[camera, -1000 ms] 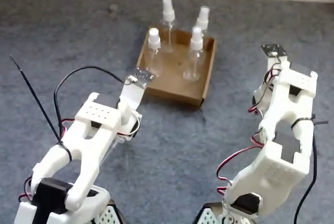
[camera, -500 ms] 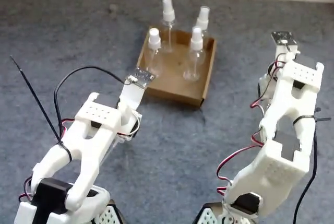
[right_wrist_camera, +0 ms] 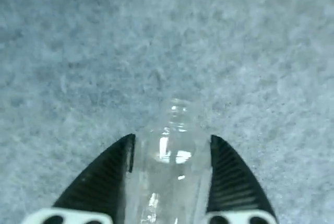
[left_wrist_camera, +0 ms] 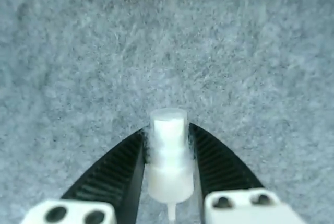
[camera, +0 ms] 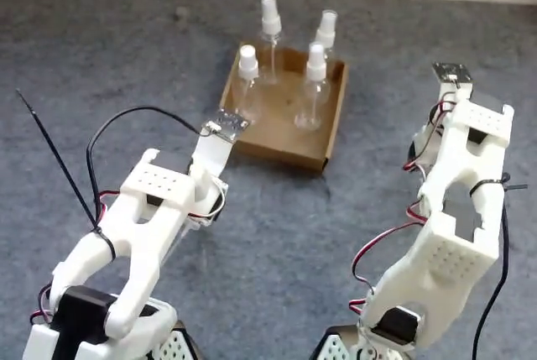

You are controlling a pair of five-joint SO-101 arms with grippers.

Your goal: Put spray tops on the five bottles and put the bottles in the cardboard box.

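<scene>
Grey mat [camera: 352, 209] — bottle [right_wrist_camera: 168, 174] in right claw [right_wrist_camera: 172, 139]

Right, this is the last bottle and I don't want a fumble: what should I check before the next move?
Spray top clamped in left gripper: ok.
Bottle clamped in right gripper: ok.
Bottle's neck bare, ready for the top: ok.
Top lined up with neck: not ok, the two arms stand well apart.
Four capped bottles upright in cardboard box: ok.
Bare floor in the box for a fifth: ok.

Left arm [camera: 155, 209] and right arm [camera: 461, 192] extended forward; left gripper [left_wrist_camera: 167, 130] pinched a spray top [left_wrist_camera: 168, 166], right gripper [right_wrist_camera: 172, 143] clasped a bottle [right_wrist_camera: 168, 177].
</scene>
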